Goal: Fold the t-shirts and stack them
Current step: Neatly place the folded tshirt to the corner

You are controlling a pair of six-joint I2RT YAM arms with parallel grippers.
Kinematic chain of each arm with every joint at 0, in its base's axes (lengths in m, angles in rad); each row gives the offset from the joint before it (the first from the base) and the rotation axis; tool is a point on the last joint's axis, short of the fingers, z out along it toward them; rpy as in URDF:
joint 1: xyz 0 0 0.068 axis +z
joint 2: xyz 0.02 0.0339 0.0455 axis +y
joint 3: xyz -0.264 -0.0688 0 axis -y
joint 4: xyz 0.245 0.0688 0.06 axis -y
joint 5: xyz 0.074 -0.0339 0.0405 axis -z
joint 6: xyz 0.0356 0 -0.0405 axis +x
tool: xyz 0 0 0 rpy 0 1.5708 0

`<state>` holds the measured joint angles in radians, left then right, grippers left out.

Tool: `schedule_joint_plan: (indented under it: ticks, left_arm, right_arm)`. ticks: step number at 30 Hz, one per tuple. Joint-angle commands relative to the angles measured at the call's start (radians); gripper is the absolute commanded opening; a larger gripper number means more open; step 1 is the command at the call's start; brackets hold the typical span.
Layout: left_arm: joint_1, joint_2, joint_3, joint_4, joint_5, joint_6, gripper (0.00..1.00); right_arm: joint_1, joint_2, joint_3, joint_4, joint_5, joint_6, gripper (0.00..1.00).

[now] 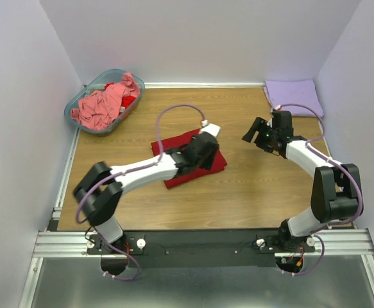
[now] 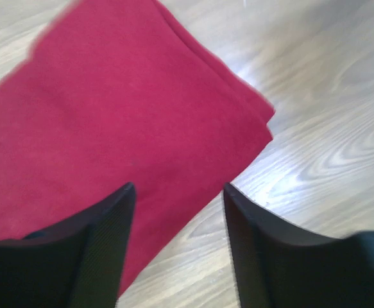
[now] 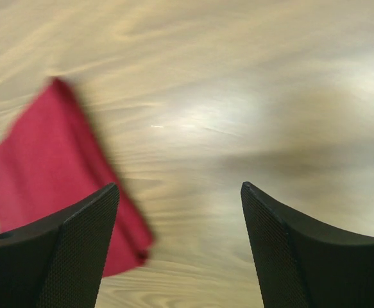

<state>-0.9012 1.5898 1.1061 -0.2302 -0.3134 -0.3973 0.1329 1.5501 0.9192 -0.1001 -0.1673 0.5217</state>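
Note:
A dark red t-shirt (image 1: 180, 168) lies folded flat in the middle of the table, also seen as a red t-shirt (image 2: 103, 128) in the left wrist view and as a red t-shirt (image 3: 52, 173) in the right wrist view. My left gripper (image 2: 179, 187) hovers over its near right edge, open, nothing between the fingers. My right gripper (image 3: 180, 187) is open above bare wood to the right of the shirt; in the top view the right gripper (image 1: 254, 133) is off the cloth. A lavender t-shirt (image 1: 294, 96) lies folded at the back right. A salmon-pink t-shirt (image 1: 103, 102) sits crumpled in the basket.
A translucent teal basket (image 1: 77, 102) stands at the back left corner, with some red cloth (image 1: 129, 101) beside the pink one in it. Lavender walls close in the table on three sides. A metal rail (image 1: 199, 242) runs along the near edge.

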Motion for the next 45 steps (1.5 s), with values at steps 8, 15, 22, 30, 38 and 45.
schedule_joint_plan:
  ticks: [8, 15, 22, 30, 38, 45]
  left_arm:
    - [-0.148, 0.334, 0.279, -0.109, -0.161, 0.156, 0.58]
    - [-0.156, 0.420, 0.307, -0.084, -0.105, 0.187, 0.57]
    - [-0.157, 0.475, 0.322, -0.058, -0.098, 0.204, 0.56]
    - [-0.157, 0.510, 0.333, -0.051, -0.104, 0.199, 0.34]
    - [-0.157, 0.424, 0.265, -0.024, -0.090, 0.189, 0.00]
    - [-0.156, 0.346, 0.215, 0.008, -0.076, 0.175, 0.00]
  right_arm:
    - [-0.053, -0.041, -0.051, -0.127, 0.060, -0.029, 0.84]
    - [-0.053, -0.036, -0.046, -0.128, 0.038, -0.038, 0.84]
    - [-0.052, -0.030, -0.045, -0.125, 0.005, -0.054, 0.84]
    - [-0.052, -0.007, -0.043, -0.105, -0.110, -0.077, 0.84]
    - [-0.050, 0.076, -0.062, 0.014, -0.385, -0.020, 0.84]
    - [0.013, 0.195, -0.057, 0.134, -0.544, 0.080, 0.84]
